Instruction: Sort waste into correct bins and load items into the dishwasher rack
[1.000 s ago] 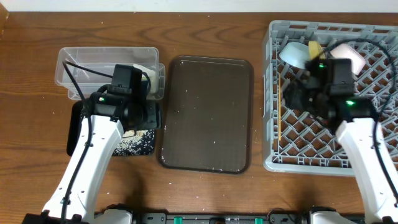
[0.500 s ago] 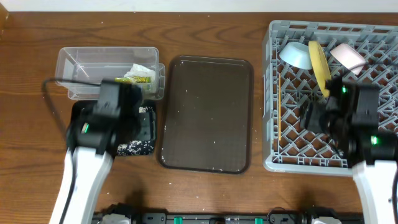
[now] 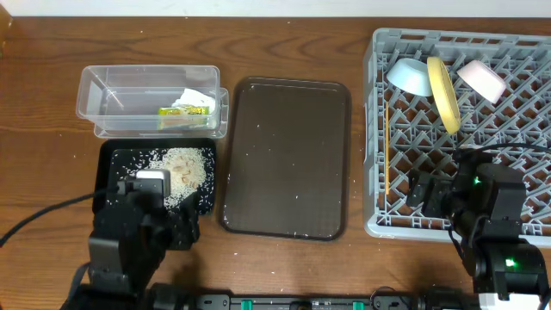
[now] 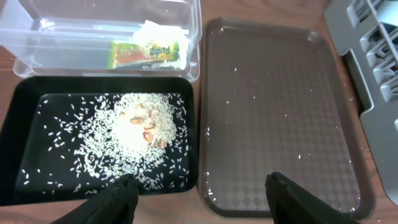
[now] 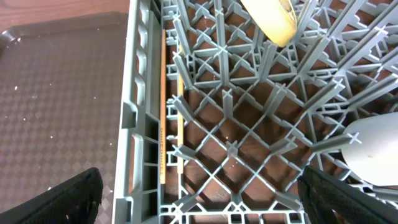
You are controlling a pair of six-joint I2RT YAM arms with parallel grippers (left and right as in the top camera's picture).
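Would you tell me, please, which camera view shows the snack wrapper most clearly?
Left wrist: the snack wrapper lies large inside the clear tub. Overhead shows it small; the right wrist view misses it.

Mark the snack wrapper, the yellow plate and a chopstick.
snack wrapper (image 4: 144, 52), left wrist view, middle of its printed face.
yellow plate (image 3: 444, 93), overhead view, its standing edge.
chopstick (image 5: 163, 118), right wrist view, mid-shaft.
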